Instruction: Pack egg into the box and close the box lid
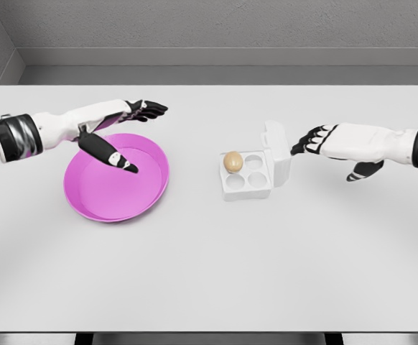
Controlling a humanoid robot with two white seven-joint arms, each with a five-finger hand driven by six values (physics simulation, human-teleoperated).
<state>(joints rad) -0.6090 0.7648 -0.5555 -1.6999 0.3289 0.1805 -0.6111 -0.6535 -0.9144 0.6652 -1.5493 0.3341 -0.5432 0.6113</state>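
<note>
The egg [232, 162] sits in the open box's [246, 184] far-left cup, left of the open right robot hand [311, 140]; the left robot hand [123, 136] hangs open over the pink bowl [115, 205].

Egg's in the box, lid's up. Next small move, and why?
Probably nudge the right hand left against the lid to tip it over the box. The egg already sits in a back cell, the lid stands open on the box's right side, and the fingertips are just beside it. The left hand hovers over the pink bowl.
</note>
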